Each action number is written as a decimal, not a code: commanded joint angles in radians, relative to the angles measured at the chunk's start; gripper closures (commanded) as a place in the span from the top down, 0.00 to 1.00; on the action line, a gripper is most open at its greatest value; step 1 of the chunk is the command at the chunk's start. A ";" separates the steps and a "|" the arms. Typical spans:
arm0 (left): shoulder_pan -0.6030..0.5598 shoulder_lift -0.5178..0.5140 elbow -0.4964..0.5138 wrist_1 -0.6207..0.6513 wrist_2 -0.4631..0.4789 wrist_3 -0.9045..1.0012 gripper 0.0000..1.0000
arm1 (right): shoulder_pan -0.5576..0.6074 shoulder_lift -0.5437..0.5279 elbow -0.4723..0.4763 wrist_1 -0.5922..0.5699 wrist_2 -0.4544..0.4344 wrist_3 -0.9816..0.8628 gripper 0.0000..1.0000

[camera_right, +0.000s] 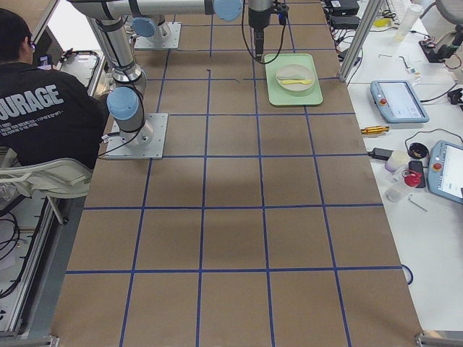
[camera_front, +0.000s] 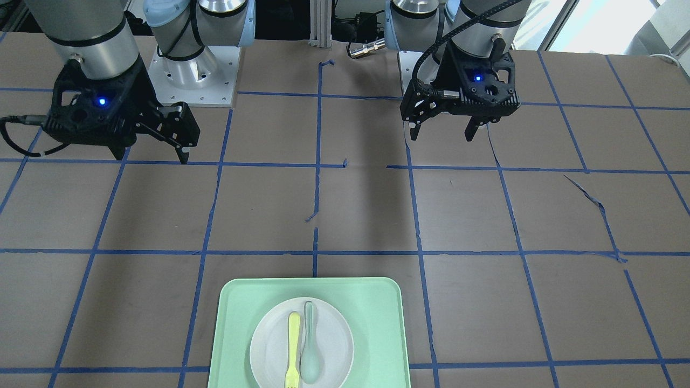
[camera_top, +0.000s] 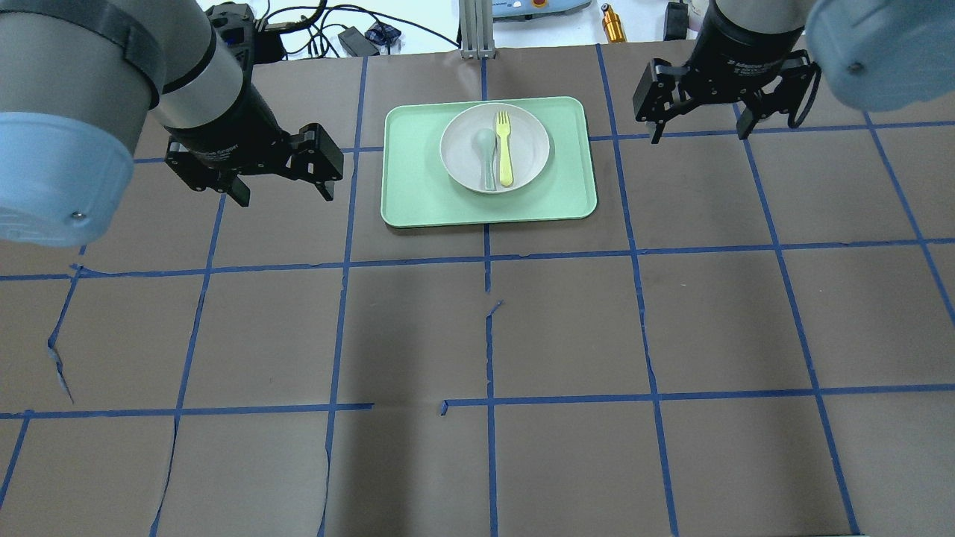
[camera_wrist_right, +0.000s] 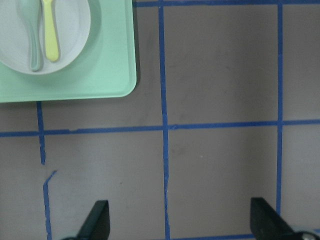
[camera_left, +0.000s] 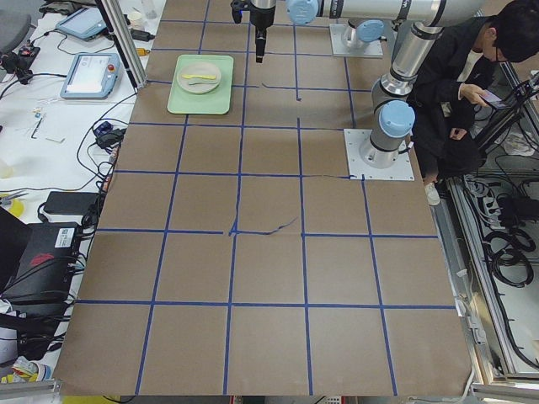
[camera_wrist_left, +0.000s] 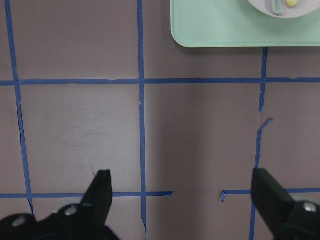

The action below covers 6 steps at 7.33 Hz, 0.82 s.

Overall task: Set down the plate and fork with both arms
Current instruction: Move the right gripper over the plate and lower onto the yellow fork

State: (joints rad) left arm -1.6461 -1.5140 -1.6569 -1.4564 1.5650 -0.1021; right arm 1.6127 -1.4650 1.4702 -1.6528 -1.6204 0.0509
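Overhead exterior: left gripper (camera_top: 285, 195) at nine o'clock, right gripper (camera_top: 699, 136) at three of the plate (camera_top: 531, 149) on the tray (camera_top: 418, 186), both wide open, empty; I'd pinch the fork (camera_top: 505, 149) off it, avoiding the spoon (camera_top: 487, 153).

**Matt paper, smooth plastic, satin metal**

The table (camera_top: 567, 328) is covered in matt brown paper, crossed by blue tape torn toward 8 o'clock in the overhead view. The tray (camera_top: 418, 194) is smooth, faintly glossy plastic. The plate (camera_top: 462, 168), fork (camera_top: 505, 149) and spoon (camera_top: 487, 153) look like matt plastic. The left arm (camera_front: 480, 27) and right arm (camera_front: 86, 32) are satin metal. The left gripper (camera_top: 285, 195) and right gripper (camera_top: 699, 136) are matt black plastic.
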 commanded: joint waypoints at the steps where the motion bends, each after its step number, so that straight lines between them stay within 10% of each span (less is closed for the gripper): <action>1: 0.000 -0.003 -0.003 0.001 0.001 -0.002 1.00 | 0.071 0.250 -0.223 -0.013 -0.018 0.012 1.00; 6: -0.001 -0.018 -0.012 0.004 0.000 -0.005 1.00 | 0.191 0.702 -0.427 -0.197 0.022 0.131 0.95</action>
State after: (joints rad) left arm -1.6475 -1.5309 -1.6662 -1.4540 1.5648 -0.1071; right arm 1.7923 -0.8320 1.0644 -1.8082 -1.6252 0.1595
